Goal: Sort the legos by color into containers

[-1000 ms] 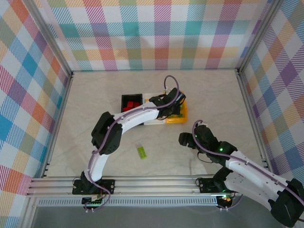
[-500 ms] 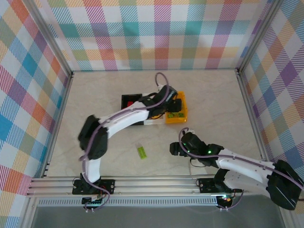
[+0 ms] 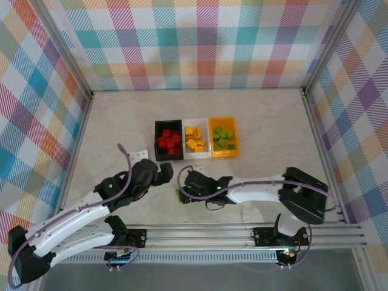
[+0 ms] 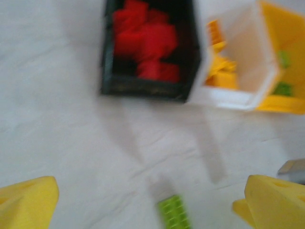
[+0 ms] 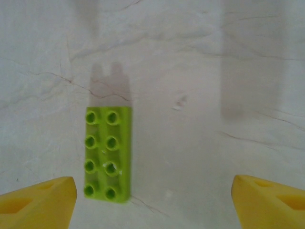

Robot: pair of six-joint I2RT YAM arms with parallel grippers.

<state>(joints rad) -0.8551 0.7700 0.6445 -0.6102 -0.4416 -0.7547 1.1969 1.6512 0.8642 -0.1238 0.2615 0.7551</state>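
Note:
Three containers stand side by side at mid-table. The black bin (image 3: pixel 157 140) holds red legos (image 3: pixel 169 140), the white bin (image 3: pixel 194 153) holds orange-yellow ones (image 3: pixel 194 139), and the orange-yellow bin (image 3: pixel 235 142) holds green ones (image 3: pixel 223 138). One lime-green two-by-four brick (image 5: pixel 108 153) lies flat on the table, studs up. My right gripper (image 5: pixel 152 205) hangs open above it, the brick close to its left finger. My left gripper (image 4: pixel 152 205) is open and empty, with the same brick (image 4: pixel 175 213) just ahead of it and the black bin (image 4: pixel 143 88) further on. From above, the left gripper (image 3: pixel 165 176) is just left of the right gripper (image 3: pixel 183 189).
A small white bracket sits on my left arm, left of the black bin. Metal rails (image 3: pixel 200 233) run along the near edge, and plaid walls close the other three sides. The two wrists sit close together in front of the bins.
The left arm pulled back from over the bins to the near left and its gripper opened. The right arm swept left across the table and now hangs over the green brick.

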